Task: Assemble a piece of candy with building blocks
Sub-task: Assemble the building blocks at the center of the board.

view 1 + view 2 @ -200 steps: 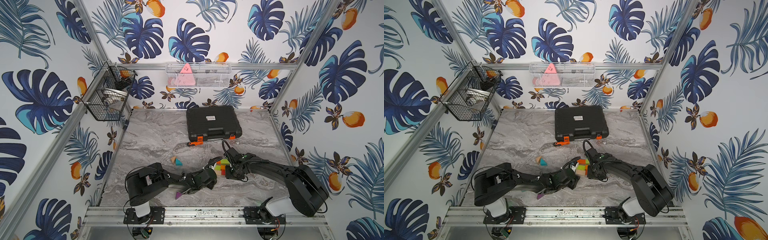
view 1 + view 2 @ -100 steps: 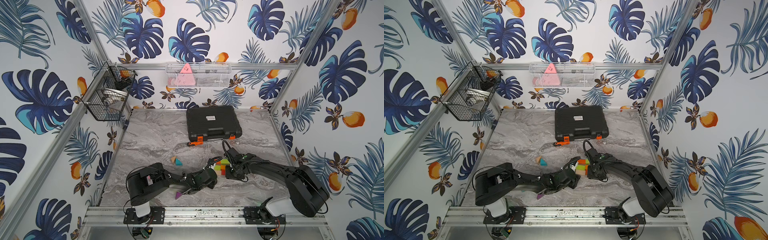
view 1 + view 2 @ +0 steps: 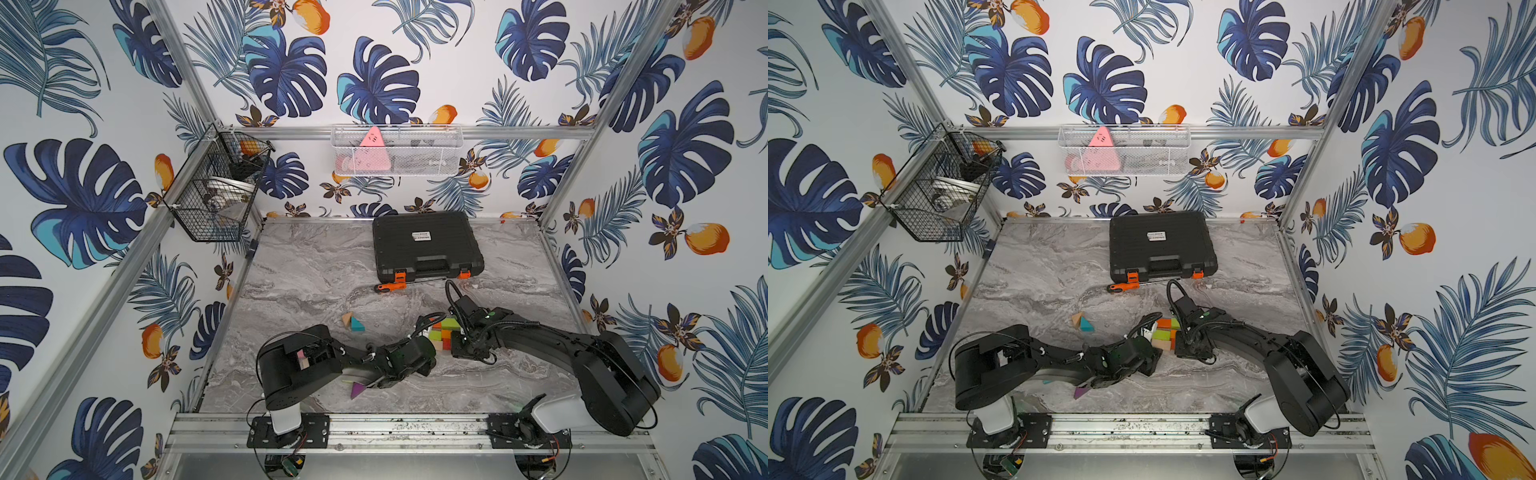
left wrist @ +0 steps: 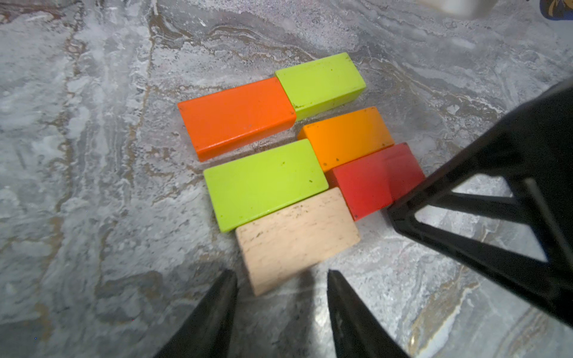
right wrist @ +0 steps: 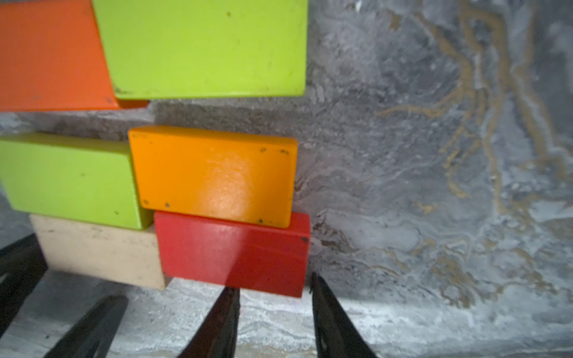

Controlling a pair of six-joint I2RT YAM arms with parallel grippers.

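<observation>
Several building blocks lie flat in a tight cluster (image 3: 444, 336) at the table's front middle, seen in both top views. The cluster holds a dark orange block (image 4: 235, 116), two lime green blocks (image 4: 265, 183), an orange block (image 4: 347, 136), a red block (image 4: 372, 179) and a plain wood block (image 4: 297, 238). My left gripper (image 4: 282, 276) is open, its tips just short of the plain wood block's near end. My right gripper (image 5: 274, 285) is open with its tips at the red block's (image 5: 235, 248) near edge. Neither gripper holds anything.
A wood and a teal triangle (image 3: 353, 322) lie left of the cluster, and a purple triangle (image 3: 357, 388) sits by the left arm. A black case (image 3: 426, 247) and an orange-handled screwdriver (image 3: 390, 287) lie behind. Wire baskets (image 3: 216, 195) hang on the walls.
</observation>
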